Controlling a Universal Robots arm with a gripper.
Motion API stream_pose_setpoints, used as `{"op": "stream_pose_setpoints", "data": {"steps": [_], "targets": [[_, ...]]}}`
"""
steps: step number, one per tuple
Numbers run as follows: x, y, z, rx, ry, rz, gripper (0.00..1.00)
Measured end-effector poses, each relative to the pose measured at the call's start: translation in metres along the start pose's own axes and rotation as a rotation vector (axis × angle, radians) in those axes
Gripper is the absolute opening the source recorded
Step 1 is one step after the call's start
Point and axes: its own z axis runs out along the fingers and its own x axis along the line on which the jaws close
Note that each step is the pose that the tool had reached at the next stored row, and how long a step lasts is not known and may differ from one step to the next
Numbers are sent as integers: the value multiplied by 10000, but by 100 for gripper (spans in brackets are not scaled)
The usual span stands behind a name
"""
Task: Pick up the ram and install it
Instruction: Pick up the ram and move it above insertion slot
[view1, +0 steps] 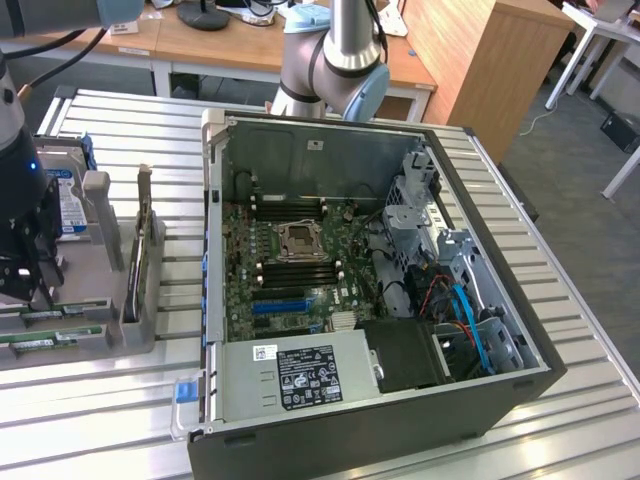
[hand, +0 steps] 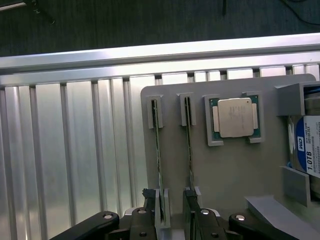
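Edgewise, ram (hand: 157, 150) in grey holder (hand: 235, 175), long axis toward spread fingers (hand: 191, 210).

The room is bright, with soft light from above. The ribbed metal tabletop (view1: 90, 420) shines in white stripes. Inside the computer case (view1: 300, 160) it is darker, with soft shadows by the walls.

Green ram (view1: 45, 338), silver ribbed table (view1: 90, 420)
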Motion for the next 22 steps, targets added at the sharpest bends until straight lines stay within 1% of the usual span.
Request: {"op": "stream_pose_setpoints", "data": {"steps": [7,14,22], "targets": [[2,1,11,4,-4,-3,36],[28,3,12,3,-3,-21,36],[38,4,35,2,-2,-26,36]]}}
